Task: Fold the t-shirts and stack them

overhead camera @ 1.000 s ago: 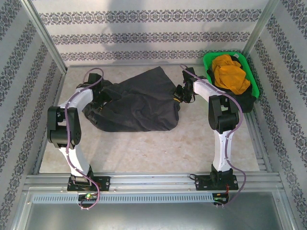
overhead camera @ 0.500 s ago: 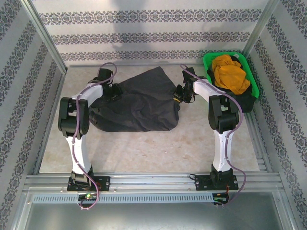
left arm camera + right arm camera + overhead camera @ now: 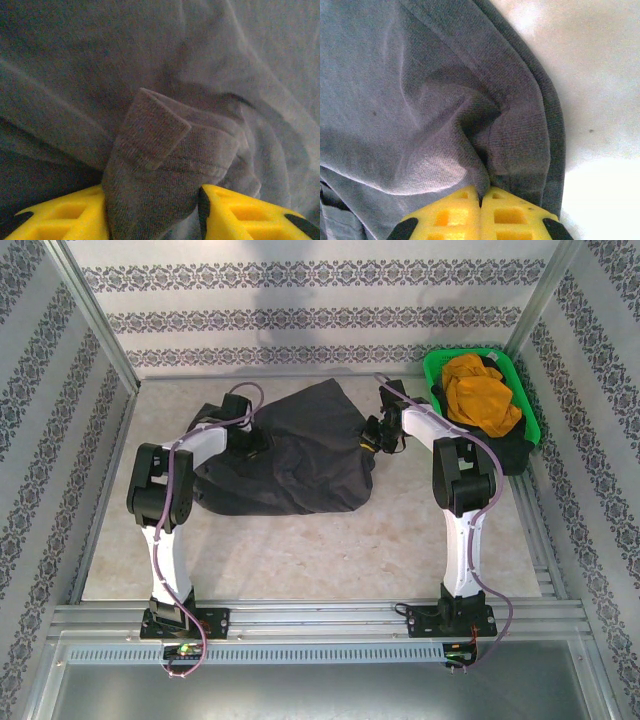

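Charcoal t-shirt [image 3: 290, 460]: crumpled, far middle of bench [image 3: 330, 550].
Left tool [image 3: 152, 200]: over the shirt's left part, grasping a raised fold.
Right tool [image 3: 481, 200]: at the shirt's right edge, clenched on the hem.
Mustard t-shirt [image 3: 478, 390]: in green basket [image 3: 432, 368], far right.

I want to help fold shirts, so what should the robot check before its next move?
1. Right end effector pinching grey shirt: ok.
2. Cloth inside left end effector: ok.
3. Left grip tight: not yet.
4. Grey shirt lying flat: not ok, crumpled.
5. Bare table in front for folding: ok.
6. Orange shirt in basket, out of the way: ok.
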